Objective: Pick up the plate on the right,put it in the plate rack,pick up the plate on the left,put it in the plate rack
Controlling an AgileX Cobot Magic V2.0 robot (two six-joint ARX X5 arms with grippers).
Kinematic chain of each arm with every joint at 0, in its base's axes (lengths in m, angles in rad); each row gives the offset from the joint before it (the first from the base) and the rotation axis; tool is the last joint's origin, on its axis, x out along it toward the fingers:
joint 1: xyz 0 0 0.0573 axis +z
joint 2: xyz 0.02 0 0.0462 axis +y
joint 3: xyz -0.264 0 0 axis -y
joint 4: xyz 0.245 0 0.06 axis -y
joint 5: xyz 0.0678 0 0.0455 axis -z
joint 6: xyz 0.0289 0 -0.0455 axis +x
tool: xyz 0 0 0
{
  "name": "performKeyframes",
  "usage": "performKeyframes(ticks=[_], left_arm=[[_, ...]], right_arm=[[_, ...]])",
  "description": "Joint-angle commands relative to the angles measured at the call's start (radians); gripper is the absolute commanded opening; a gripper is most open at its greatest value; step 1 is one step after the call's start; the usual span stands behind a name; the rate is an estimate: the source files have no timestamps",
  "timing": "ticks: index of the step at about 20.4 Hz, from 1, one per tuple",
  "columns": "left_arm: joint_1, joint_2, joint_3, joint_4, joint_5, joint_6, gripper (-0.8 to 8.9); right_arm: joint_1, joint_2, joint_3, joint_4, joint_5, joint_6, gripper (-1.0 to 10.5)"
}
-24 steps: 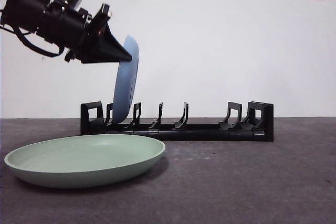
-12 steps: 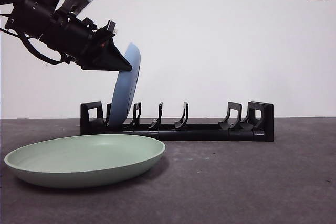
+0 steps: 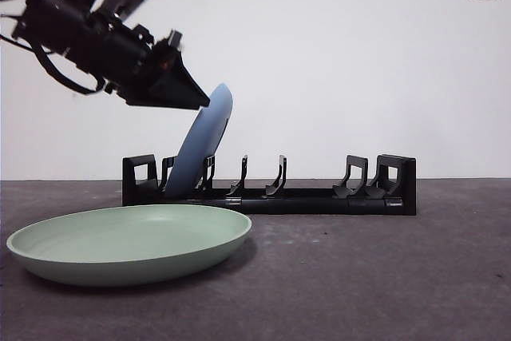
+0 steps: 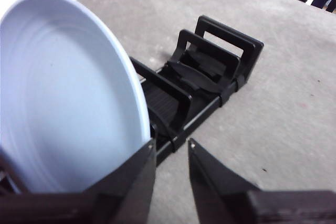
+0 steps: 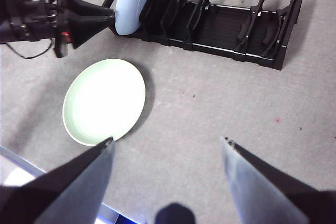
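Behind our grey, rough table (image 3: 383, 277) rises a plain white wall (image 3: 335, 61) with two sockets high up. At the far edge of the table stands the long low black plastic plate rack (image 3: 271, 185) with its row of upright prongs and taller block ends. Our left gripper (image 3: 196, 101) reaches in from the upper left, and we see its jaws parted only a little in the left wrist view, one jaw against the rim of the round pale blue plate (image 3: 200, 145); whether they pinch that rim we cannot tell. This blue plate sits in a slot near the rack's left end, its lower edge down among the prongs and its top leaning to the right. Near us on the table, in front of the rack's left half and apart from it, lies the shallow round pale green plate (image 3: 128, 241), flat. Our right gripper (image 5: 167, 145) hangs high above the table with its jaws spread wide and nothing between them.
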Motion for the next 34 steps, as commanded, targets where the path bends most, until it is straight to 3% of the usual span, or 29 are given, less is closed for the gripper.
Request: performKeyframes(ticks=[1, 4, 9, 10, 13, 16, 20, 25, 34], left_arm=[[0.001, -0.086, 0.002, -0.048, 0.002, 0.005, 1.94], [0.002, -0.233, 0.002, -0.173, 0.002, 0.020, 1.94], [0.002, -0.532, 0.050, -0.482, 0.002, 0.048, 1.99], [0.002, -0.581, 0.073, -0.547, 0.001, 0.057, 2.19], [0.002, -0.715, 0.180, -0.779, 0.001, 0.109, 4.44], [0.002, -0.785, 0.293, -0.992, 0.001, 0.143, 4.46], [0.002, -0.828, 0.426, -1.235, 0.001, 0.151, 4.83], [0.002, -0.846, 0.520, -1.374, 0.001, 0.175, 4.82], [0.000, -0.840, 0.524, -1.397, 0.001, 0.179, 4.82]], right_arm=[[0.001, 0.002, -0.003, 0.012, -0.004, -0.011, 3.5], [0.001, 0.023, -0.003, 0.031, -0.008, -0.011, 3.5], [0.023, 0.132, -0.003, 0.096, -0.107, -0.010, 3.5], [0.041, 0.159, -0.003, 0.112, -0.106, -0.009, 3.5], [0.127, 0.270, -0.003, 0.153, -0.105, -0.003, 3.5], [0.236, 0.395, -0.003, 0.220, -0.093, 0.000, 3.5], [0.355, 0.576, -0.003, 0.311, -0.016, 0.016, 3.5], [0.434, 0.766, -0.003, 0.368, 0.056, 0.017, 3.5], [0.470, 0.892, -0.003, 0.444, 0.073, 0.056, 3.5]])
